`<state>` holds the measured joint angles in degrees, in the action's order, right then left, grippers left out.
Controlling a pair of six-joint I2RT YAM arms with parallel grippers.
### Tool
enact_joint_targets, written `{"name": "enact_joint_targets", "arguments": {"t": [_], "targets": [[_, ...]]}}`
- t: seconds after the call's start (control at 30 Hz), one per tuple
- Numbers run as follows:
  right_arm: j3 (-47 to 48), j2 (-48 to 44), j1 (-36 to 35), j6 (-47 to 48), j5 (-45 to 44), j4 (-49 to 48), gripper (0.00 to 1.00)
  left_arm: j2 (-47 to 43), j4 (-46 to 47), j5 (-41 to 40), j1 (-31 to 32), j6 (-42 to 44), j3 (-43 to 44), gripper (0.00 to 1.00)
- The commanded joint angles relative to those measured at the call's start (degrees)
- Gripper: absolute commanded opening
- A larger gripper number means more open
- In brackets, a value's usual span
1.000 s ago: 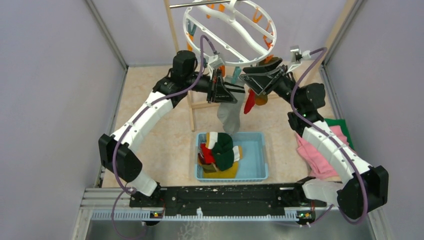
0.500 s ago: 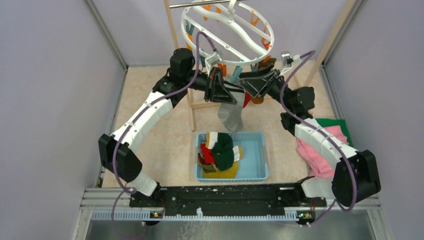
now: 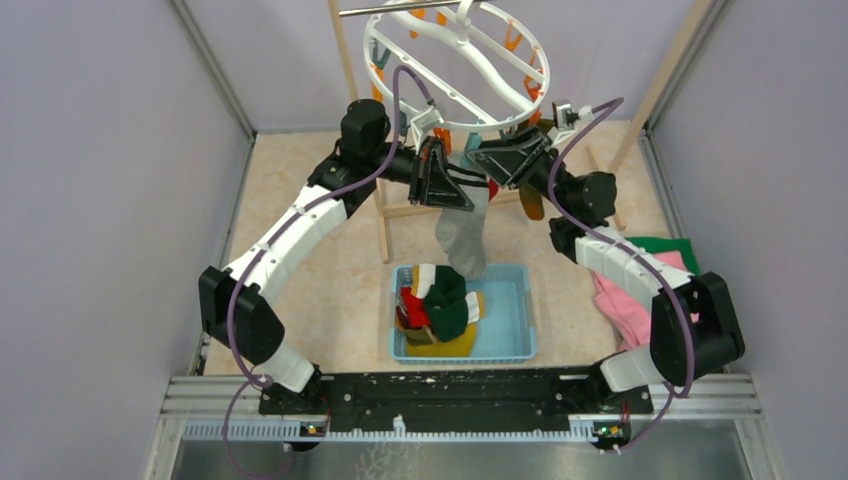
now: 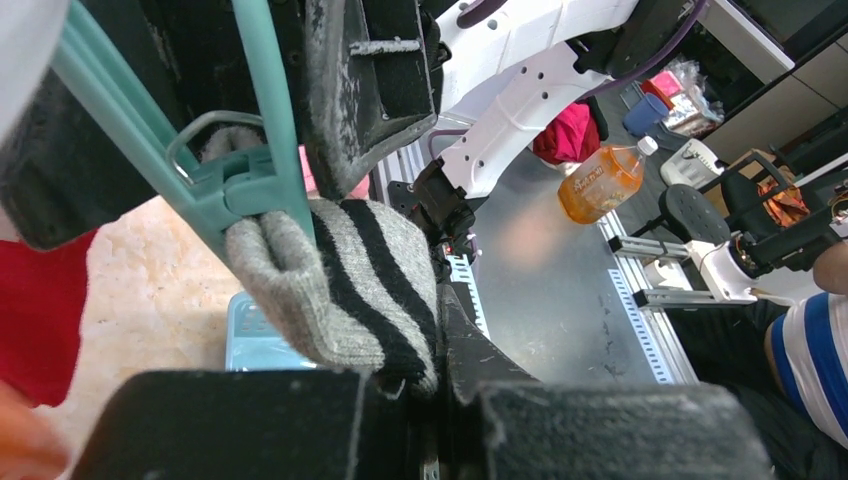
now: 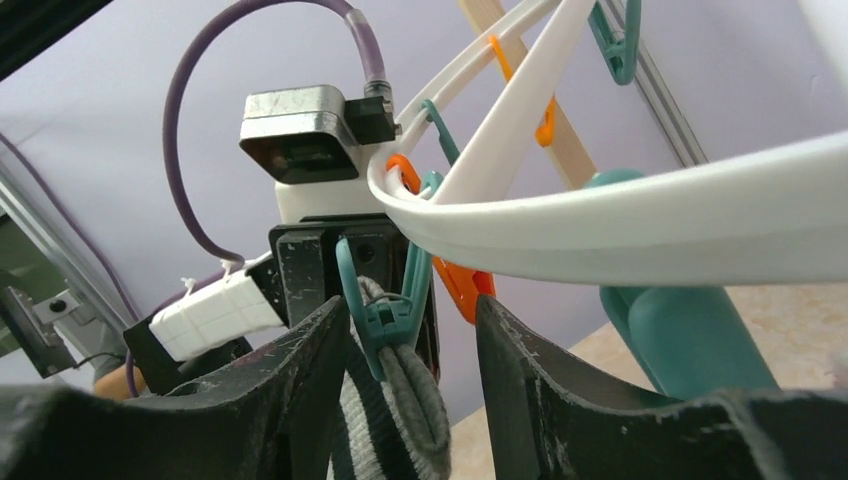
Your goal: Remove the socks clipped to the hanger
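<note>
Pinching grey sock (image 4: 340, 290), L jaws, teal clip (image 4: 255, 180)

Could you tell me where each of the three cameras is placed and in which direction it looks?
Top external: above, behind the bases, looking down at the hanger and blue basket; both arms show.
Left wrist: looks along its fingers at the grey striped sock.
Right wrist: looks up between its fingers at the hanger ring.
Both wrist views share the teal clip biting that sock.
</note>
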<state>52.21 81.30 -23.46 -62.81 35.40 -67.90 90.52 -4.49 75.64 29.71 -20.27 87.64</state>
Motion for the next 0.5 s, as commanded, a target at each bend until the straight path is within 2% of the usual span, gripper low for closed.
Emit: {"name": "enact_joint_targets", "arguments": {"t": [0.0,0.17,0.27,0.33,0.47], "targets": [[3.34,0.29,-0.52,-1.63,-1.14,-5.99,0.48,-1.16,1.24,1.18,-0.16,1.19,-0.23,0.05],[4.83,1.07,-0.53,-3.46,-1.38,-7.52,0.47,-1.05,-0.43,0.33,-0.53,2.95,-0.6,0.05],[5.18,1.21,-0.53,-3.48,-1.45,-7.08,0.4,-0.79,-1.45,0.0,-0.68,3.94,-0.56,0.05],[5.26,1.38,-0.53,-3.38,-1.47,-6.84,0.3,-0.78,-2.83,-0.4,-0.73,5.46,-0.49,0.05],[5.51,1.35,-0.53,-2.35,-0.96,-5.05,0.02,-0.53,-8.01,-1.17,-0.72,10.38,0.12,0.07]]}}
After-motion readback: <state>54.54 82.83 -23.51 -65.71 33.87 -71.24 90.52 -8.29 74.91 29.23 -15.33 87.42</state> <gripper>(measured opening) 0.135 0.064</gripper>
